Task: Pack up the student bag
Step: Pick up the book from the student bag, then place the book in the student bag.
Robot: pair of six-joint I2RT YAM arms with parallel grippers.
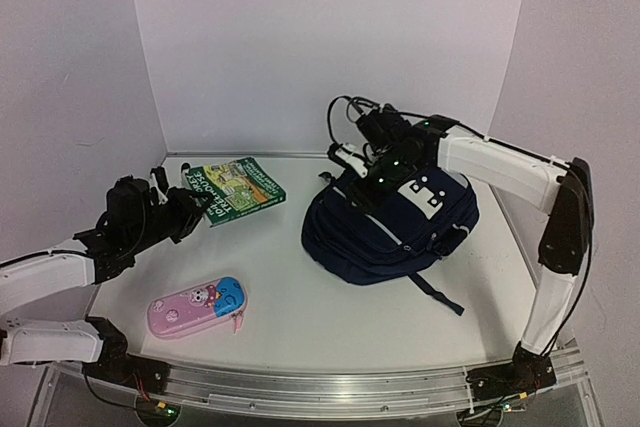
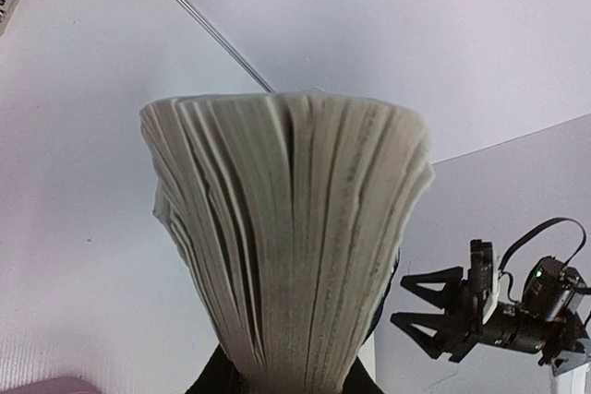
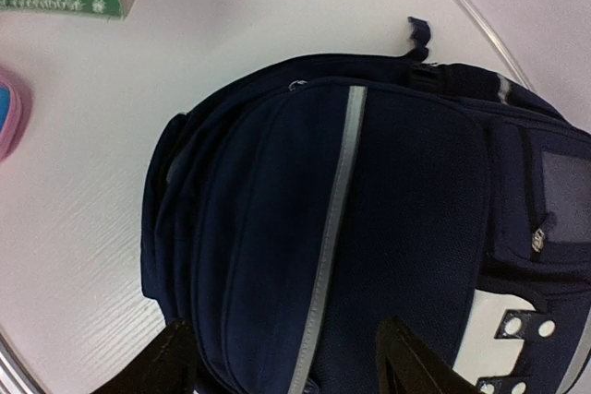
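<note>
Student bag [image 1: 390,222] of navy fabric; fanned paper book [image 1: 240,190] in left pincer [image 1: 198,209]

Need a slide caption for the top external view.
Left gripper grips green book; right gripper open over the student bag; pencil case near front edge.

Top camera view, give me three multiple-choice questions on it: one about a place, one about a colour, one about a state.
1. Where is the pencil case?
A) on the backpack
B) on the table, nearer the arm bases than the book
C) under the book

2. What colour is the backpack?
A) red
B) yellow
C) navy blue

3. What state is the book in?
A) pinched by the left gripper
B) lying untouched
C) packed inside the backpack

Answers:
1 B, it lies alone on the table in front of the book.
2 C, it is dark blue fabric with a grey stripe.
3 A, the left wrist view shows its pages squeezed together at the gripper.
</note>
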